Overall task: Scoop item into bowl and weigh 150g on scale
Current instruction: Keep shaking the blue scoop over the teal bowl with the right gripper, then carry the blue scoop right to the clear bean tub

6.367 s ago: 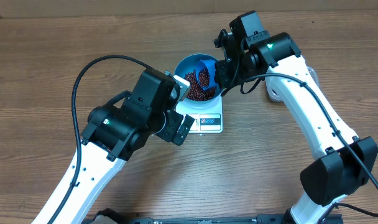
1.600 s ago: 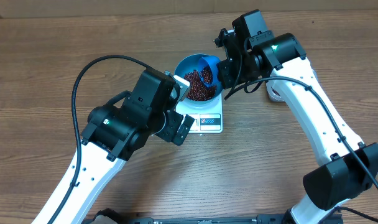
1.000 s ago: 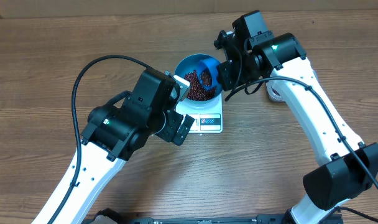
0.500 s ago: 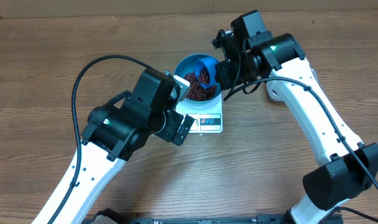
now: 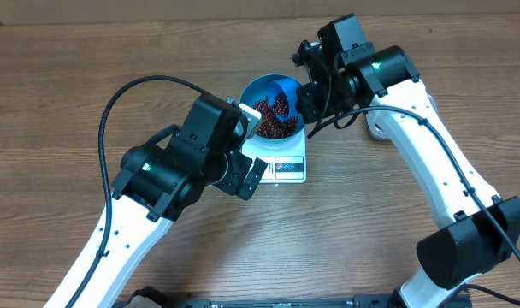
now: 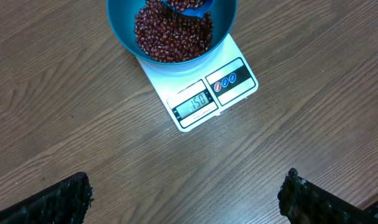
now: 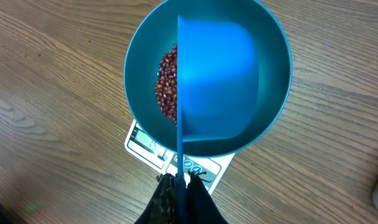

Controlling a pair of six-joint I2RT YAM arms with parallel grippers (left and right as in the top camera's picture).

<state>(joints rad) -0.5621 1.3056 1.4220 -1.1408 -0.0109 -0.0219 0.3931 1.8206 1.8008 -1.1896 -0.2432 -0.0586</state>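
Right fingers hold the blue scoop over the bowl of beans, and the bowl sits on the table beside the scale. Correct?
No. The bowl sits on the scale, not beside it, as the left wrist view shows. The right fingers do hold the scoop over it.

scale point(image 6: 195, 81): white, reads 150 | bowl point(image 6: 120, 31): blue, upright on it | beans point(image 6: 170, 40): red-brown, inside
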